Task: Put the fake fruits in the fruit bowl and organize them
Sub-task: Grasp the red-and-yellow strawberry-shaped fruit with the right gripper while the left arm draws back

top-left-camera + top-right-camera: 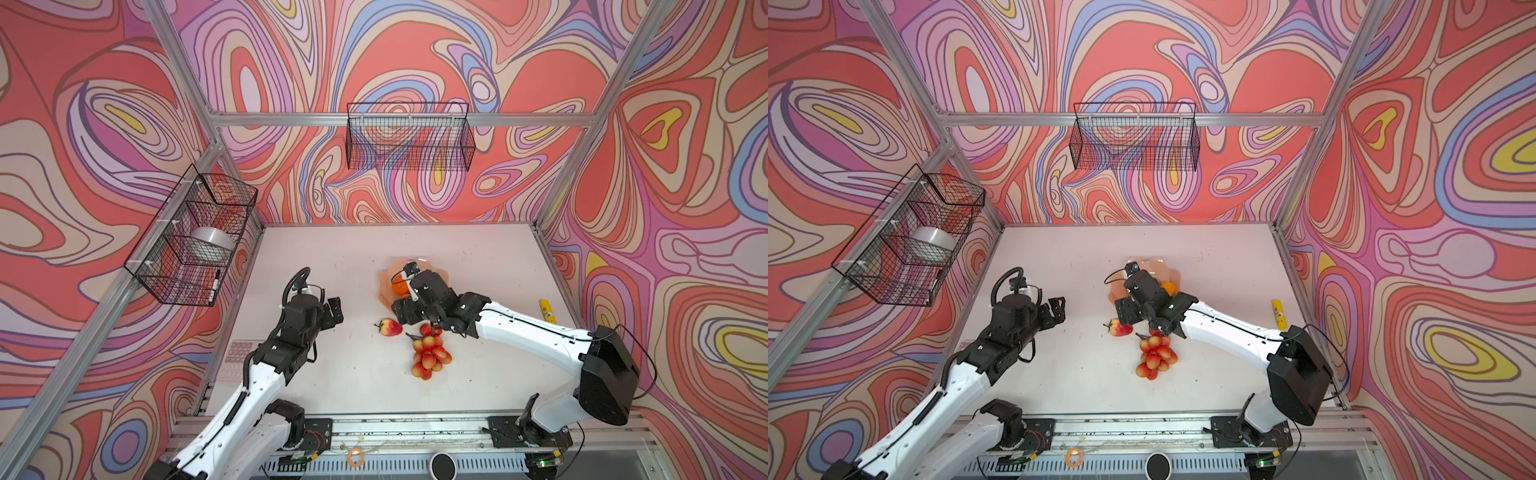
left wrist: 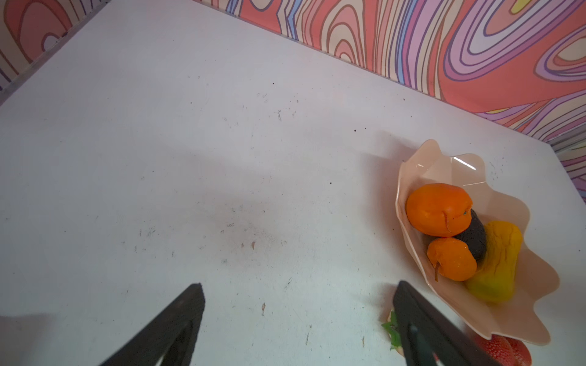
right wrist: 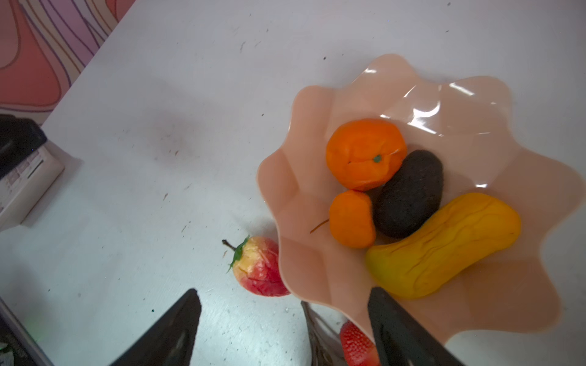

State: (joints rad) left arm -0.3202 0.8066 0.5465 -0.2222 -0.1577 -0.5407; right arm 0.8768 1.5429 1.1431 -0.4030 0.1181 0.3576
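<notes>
The peach-pink fruit bowl (image 3: pixel 317 104) sits mid-table and holds two oranges (image 3: pixel 364 152) (image 3: pixel 350 218), a dark avocado (image 3: pixel 409 193) and a yellow gourd-like fruit (image 3: pixel 444 244). In both top views my right gripper (image 1: pixel 405 311) (image 1: pixel 1125 309) covers most of the bowl (image 1: pixel 388 291). It hangs open and holds nothing, one finger over the bowl's near rim. The red strawberry (image 1: pixel 390 327) (image 3: pixel 260 269) lies on the table beside the bowl. The grape bunch (image 1: pixel 430 353) (image 1: pixel 1156 357) lies nearer the front. My left gripper (image 1: pixel 334 309) (image 2: pixel 298 291) is open over bare table, left of the strawberry.
A yellow tube (image 1: pixel 547 309) lies at the table's right edge. One black wire basket (image 1: pixel 409 137) hangs on the back wall. Another (image 1: pixel 166 286) on the left wall holds a grey bowl (image 1: pixel 212 241) and a marker (image 1: pixel 216 284). A printed sheet (image 1: pixel 239 353) lies at the table's left edge.
</notes>
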